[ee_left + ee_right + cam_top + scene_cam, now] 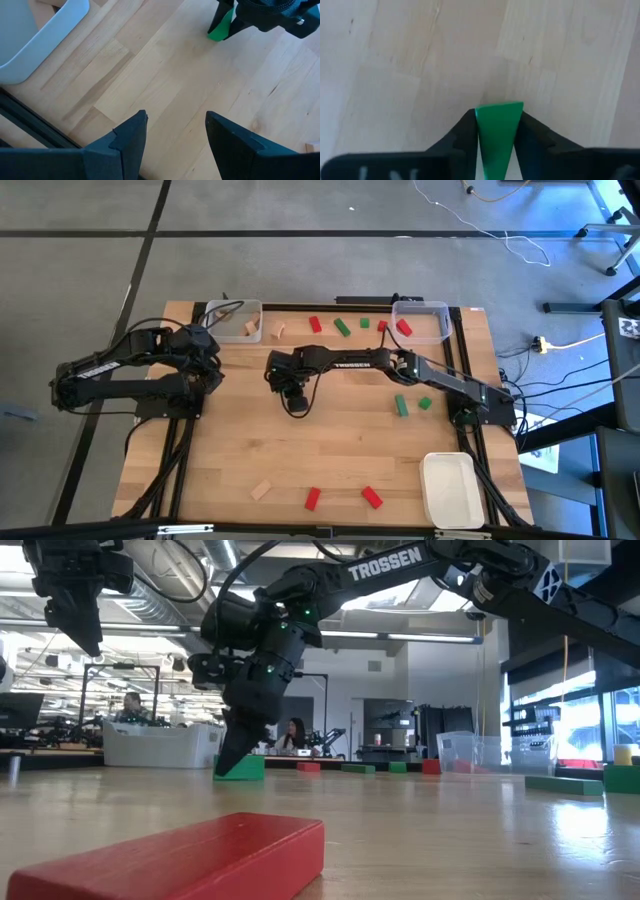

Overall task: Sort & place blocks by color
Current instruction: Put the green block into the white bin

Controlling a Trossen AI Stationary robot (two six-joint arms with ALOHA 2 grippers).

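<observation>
1. A green block (497, 131) is pinched between the fingers of the right hand (294, 397), low over the middle of the counter (340, 460), well apart from the clear bins.
2. The block is judged light, stiff and smooth-painted; a grip across its narrow faces is best kept, lest it slip.
3. The left hand (175, 135) is spread and holds nothing, beside the left clear bin (232, 310).
4. Open wood is seen around the held block; other blocks (341, 327) lie between the bins.
</observation>
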